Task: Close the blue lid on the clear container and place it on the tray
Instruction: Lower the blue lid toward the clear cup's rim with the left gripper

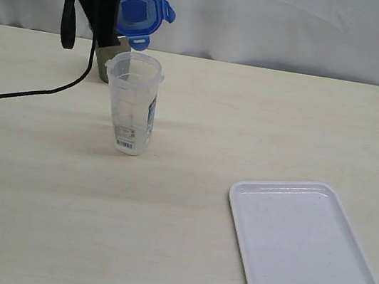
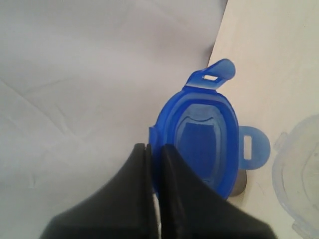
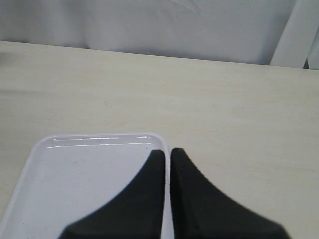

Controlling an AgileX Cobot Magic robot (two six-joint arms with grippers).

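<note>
Blue lid (image 2: 199, 142) pinched by left fingers (image 2: 130, 194), right fingers (image 3: 148, 199) closed, empty

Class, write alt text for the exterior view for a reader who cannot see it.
The left gripper holds the blue lid aloft near the open clear container, upright on a pale table. A white tray lies apart at right.

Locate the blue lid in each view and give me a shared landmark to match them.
Exterior: the blue lid is upper left, in the air just above the clear container.
Left wrist: centre right, its edge pinched by the left gripper; the container's rim shows at the right edge.
Right wrist: not in it.
Landmark: the clear container links exterior and left wrist; the tray links exterior and right wrist.
</note>
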